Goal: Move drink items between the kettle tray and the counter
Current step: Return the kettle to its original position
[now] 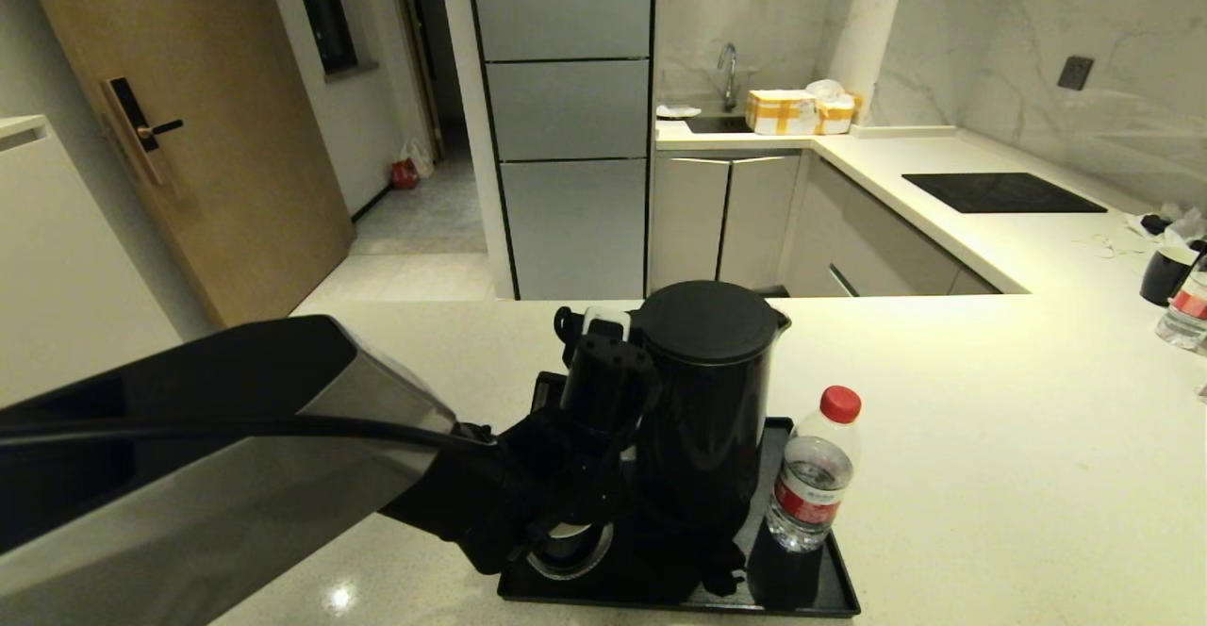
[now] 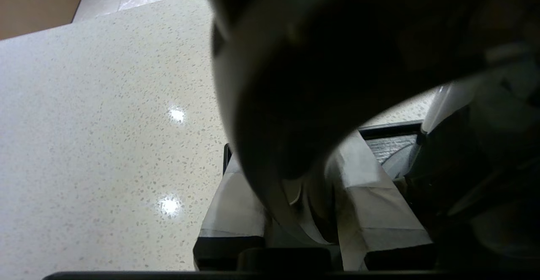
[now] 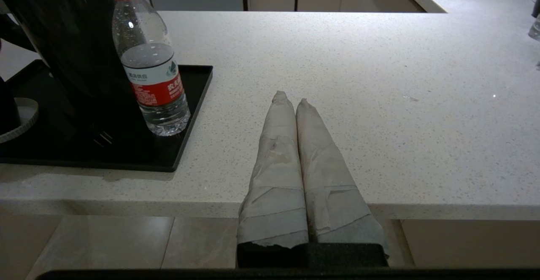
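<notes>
Fingers (image 2: 371, 187) of the left gripper (image 1: 589, 475) straddle the kettle (image 1: 709, 400) handle above the tray (image 1: 830, 598), near the surface's (image 1: 990, 437) front edge; bottle (image 1: 811, 485) stands on the tray's right side. Right gripper (image 3: 291, 103) fingers pressed together, empty, at that front edge.

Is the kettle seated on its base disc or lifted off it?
Lifted off. In the head view the base disc lies bare on the kettle tray, with the kettle beside it, the left gripper at its handle.
</notes>
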Tool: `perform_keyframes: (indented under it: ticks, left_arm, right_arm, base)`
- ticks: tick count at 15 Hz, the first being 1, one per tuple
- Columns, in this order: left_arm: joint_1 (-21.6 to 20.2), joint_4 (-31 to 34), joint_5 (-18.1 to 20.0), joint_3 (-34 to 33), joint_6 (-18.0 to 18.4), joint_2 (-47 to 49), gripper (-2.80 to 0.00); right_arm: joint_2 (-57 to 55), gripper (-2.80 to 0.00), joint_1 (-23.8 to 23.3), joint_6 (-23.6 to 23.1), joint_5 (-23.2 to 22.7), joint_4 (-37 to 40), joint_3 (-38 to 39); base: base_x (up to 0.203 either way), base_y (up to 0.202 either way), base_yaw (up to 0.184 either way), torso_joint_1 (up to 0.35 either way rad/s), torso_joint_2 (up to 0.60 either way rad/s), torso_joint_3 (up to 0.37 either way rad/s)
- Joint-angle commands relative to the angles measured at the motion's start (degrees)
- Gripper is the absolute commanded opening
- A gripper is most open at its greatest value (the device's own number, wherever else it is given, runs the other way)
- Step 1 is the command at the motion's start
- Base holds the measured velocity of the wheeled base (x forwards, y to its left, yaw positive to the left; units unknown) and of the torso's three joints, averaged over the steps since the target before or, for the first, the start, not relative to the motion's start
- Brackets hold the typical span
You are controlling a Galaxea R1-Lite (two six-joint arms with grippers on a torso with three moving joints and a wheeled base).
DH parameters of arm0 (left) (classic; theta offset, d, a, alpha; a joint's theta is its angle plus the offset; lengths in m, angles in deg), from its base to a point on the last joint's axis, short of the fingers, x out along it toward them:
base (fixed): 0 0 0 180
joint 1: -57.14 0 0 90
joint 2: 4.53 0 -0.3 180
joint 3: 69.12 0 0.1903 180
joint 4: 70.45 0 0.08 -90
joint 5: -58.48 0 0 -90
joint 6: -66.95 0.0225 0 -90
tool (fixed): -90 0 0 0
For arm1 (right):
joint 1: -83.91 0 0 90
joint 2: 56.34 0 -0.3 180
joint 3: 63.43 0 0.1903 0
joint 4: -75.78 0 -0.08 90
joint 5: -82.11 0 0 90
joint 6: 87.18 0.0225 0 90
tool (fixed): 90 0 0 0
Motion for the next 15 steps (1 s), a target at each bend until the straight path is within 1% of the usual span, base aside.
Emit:
perform_keyframes:
  ticks: [1, 2, 3, 15]
  left_arm:
    - [0.0, -0.2, -0.3, 1.1, 0.5, -1.4, -2.80]
    - [0.0, -0.3, -0.3, 1.5, 1.9, -1.5, -2.80]
    - [0.0, -0.2, -0.3, 1.8, 2.4, -1.6, -2.80]
    - [0.1, -0.4, 0.0, 0.5, 2.2, -0.9, -2.80]
  right_arm:
    - [-0.1, -2.80, 0.1, -0.1, 0.0, 0.0, 0.1]
    - [-0.1, -2.80, 0.0, -0.1, 0.0, 0.0, 0.1]
    - [-0.1, -2.80, 0.1, -0.1, 0.0, 0.0, 0.1]
    - [-0.1, -2.80, 0.1, -0.1, 0.0, 0.0, 0.1]
  base:
    - [0.000, 0.000, 0.000, 0.000, 0.00, 0.000]
    - [0.000, 0.000, 0.000, 0.000, 0.00, 0.000]
    - [0.000, 0.000, 0.000, 0.000, 0.00, 0.000]
    - [0.000, 0.000, 0.000, 0.000, 0.00, 0.000]
